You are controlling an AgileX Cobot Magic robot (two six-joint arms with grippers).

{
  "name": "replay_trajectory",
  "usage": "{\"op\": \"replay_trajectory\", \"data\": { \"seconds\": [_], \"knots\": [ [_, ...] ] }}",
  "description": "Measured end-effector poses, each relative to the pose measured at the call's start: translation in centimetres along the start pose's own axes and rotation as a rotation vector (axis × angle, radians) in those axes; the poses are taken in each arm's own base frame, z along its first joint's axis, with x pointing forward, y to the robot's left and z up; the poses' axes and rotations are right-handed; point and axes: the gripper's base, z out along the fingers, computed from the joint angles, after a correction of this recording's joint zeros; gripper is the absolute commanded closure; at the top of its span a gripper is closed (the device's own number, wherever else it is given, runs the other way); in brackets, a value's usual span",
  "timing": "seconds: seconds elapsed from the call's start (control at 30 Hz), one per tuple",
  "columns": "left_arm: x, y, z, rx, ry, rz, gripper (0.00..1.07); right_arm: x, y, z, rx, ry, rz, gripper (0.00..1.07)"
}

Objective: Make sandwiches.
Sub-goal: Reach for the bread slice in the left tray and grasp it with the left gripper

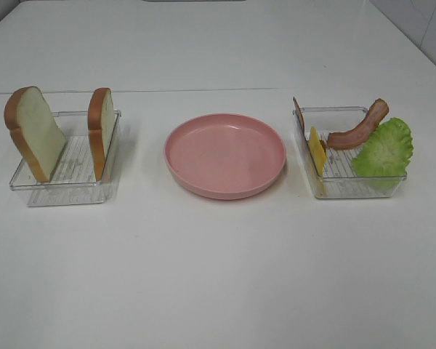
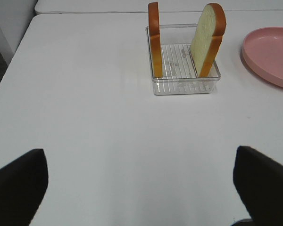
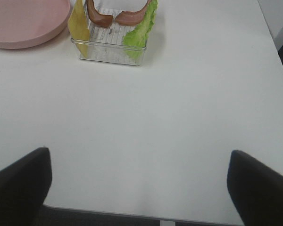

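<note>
Two white bread slices (image 1: 36,131) (image 1: 102,131) with brown crust stand upright in a clear tray (image 1: 62,190) on the left. A second clear tray (image 1: 356,190) on the right holds a yellow cheese square (image 1: 317,151), two bacon strips (image 1: 357,127) and green lettuce (image 1: 384,149). No stacked sandwiches are in view. My left gripper (image 2: 141,188) is open over bare table, well short of the bread (image 2: 208,35). The right gripper (image 3: 139,186) is open too, far from the lettuce (image 3: 140,28) and cheese (image 3: 79,23). Neither arm appears in the high view.
A round pink plate (image 1: 225,154) sits between the two trays with nothing on it. A seam between two white tabletops (image 1: 218,91) runs behind the trays. The right wrist view shows the table's near edge (image 3: 132,214) below the gripper.
</note>
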Motion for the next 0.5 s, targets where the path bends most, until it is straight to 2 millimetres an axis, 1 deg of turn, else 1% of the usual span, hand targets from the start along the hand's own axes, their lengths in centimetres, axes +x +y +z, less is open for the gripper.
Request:
{"op": "replay_trajectory", "data": {
  "seconds": [0.5],
  "knots": [
    [0.0,0.0,0.0,0.0,0.0,0.0,0.07,0.0,0.0,0.0,0.0,0.0,0.0,0.09]
  ]
}}
